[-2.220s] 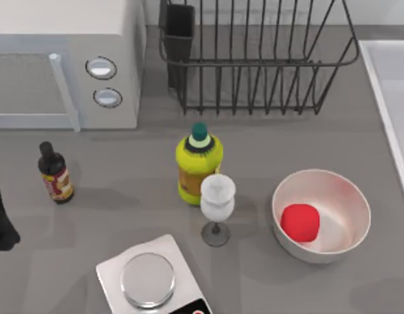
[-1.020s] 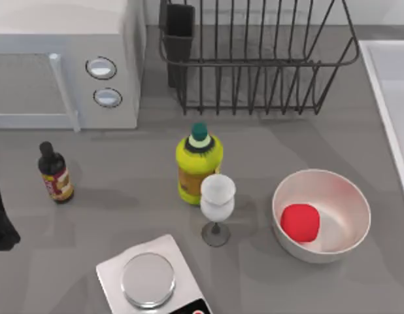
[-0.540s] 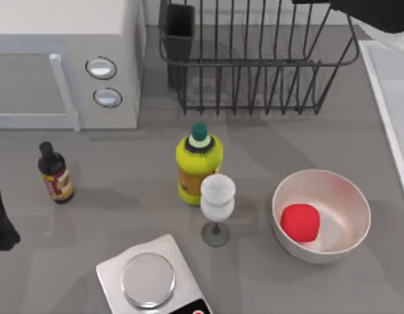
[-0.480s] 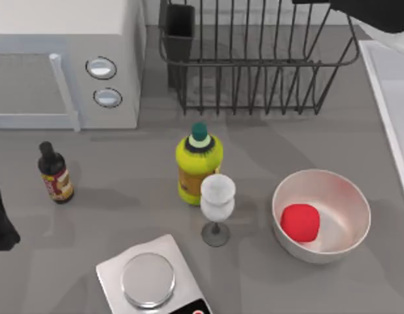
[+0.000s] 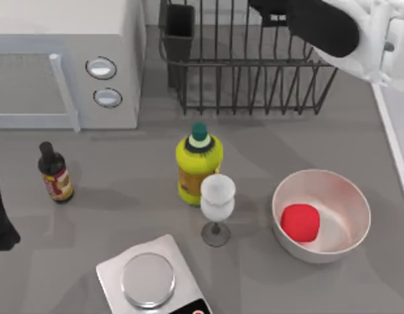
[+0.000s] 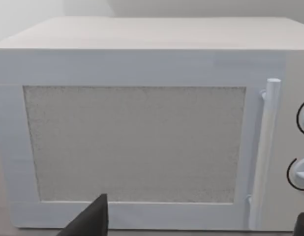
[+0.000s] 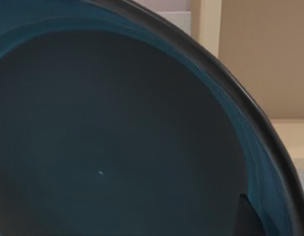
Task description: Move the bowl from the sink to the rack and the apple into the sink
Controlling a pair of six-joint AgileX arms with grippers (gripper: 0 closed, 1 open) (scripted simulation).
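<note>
Up close, the right gripper's jaws hold the dark teal-blue bowl, dark-rimmed.

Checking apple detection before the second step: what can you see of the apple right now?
The apple is small, plain bright red and rounded, smooth and matte, with no visible stem. It rests inside the white bowl, left of the bowl's centre in the top view, touching its inner surface. The bowl stands on the grey table, right of the wine glass. No claw is near it.
</note>
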